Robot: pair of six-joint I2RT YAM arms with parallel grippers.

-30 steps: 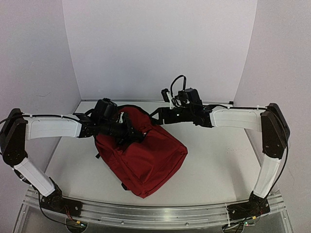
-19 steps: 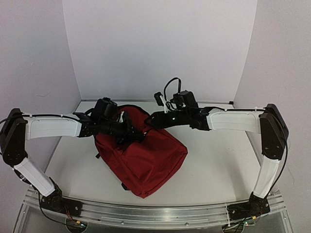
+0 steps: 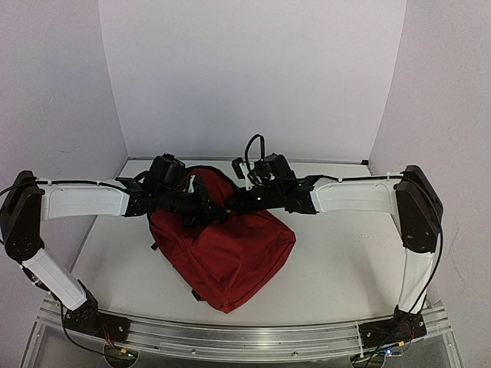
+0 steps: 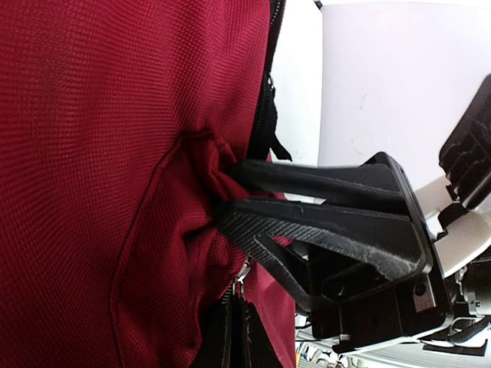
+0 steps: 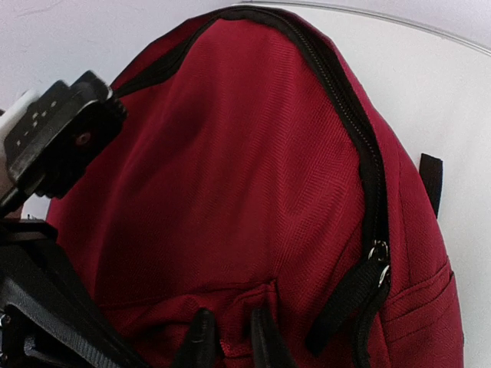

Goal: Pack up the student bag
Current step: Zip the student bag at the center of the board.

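One student bag [image 3: 230, 253] is lying on the desk [image 3: 345, 261], roughly midway between the two arms, and both are reaching in over its far end. The left gripper [image 4: 226, 192] is pinching a small metal zipper pull, its two fingers [image 4: 307, 230] pressing close together right beside the black zipper line. The right gripper [image 5: 230, 322] is coming in from the other side, its two fingertips sitting narrowly apart with a ridge of red cloth squeezed between them. In the right wrist view, two metal zipper pulls [image 5: 378, 261] are sitting together on the bag's curved zipper track, with one black strap tab [image 5: 431, 180] poking out past the edge.
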